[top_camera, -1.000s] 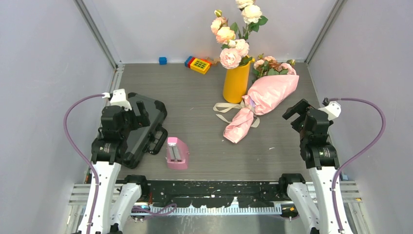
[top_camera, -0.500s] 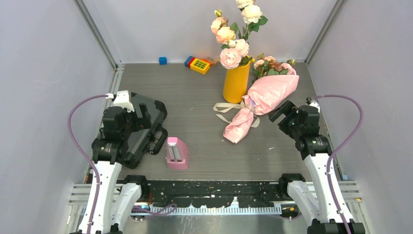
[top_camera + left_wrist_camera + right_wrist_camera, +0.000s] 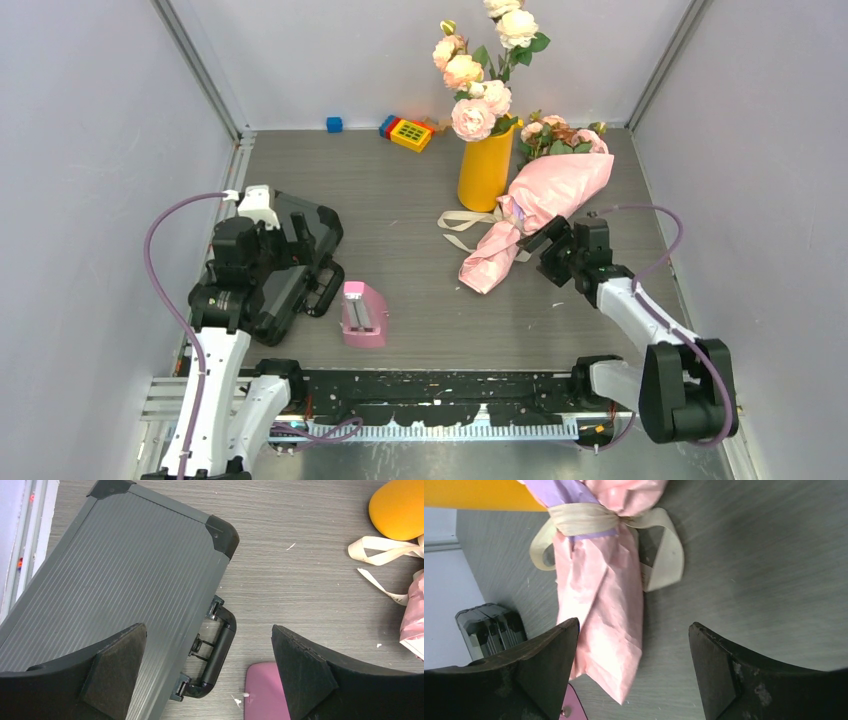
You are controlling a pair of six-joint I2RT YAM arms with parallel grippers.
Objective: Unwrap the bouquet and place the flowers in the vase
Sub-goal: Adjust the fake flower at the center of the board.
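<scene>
The bouquet [image 3: 545, 195], wrapped in pink crinkled paper with lilac showing at the tie, lies on the table and leans by the yellow-orange vase [image 3: 485, 168]. Its small flowers [image 3: 555, 135] poke out at the far end. A beige ribbon [image 3: 462, 222] binds its neck. My right gripper [image 3: 548, 250] is open, low beside the narrow tail. In the right wrist view the bouquet's tail [image 3: 604, 605] lies next to the left finger, between the fingers of my right gripper [image 3: 634, 630], with the ribbon [image 3: 579, 519] ahead. My left gripper [image 3: 207, 630] hangs open and empty above a case handle.
A black ribbed case [image 3: 295, 260] lies at the left under my left gripper. A pink stapler-like block [image 3: 363, 313] sits beside it. Big pale pink and cream roses [image 3: 475, 80] stand in the vase. A yellow toy [image 3: 408, 132] and a blue cube [image 3: 334, 124] lie by the back wall.
My right arm has swung left and dropped low, bringing its open gripper up to the bouquet's tail. The left arm has barely shifted.
</scene>
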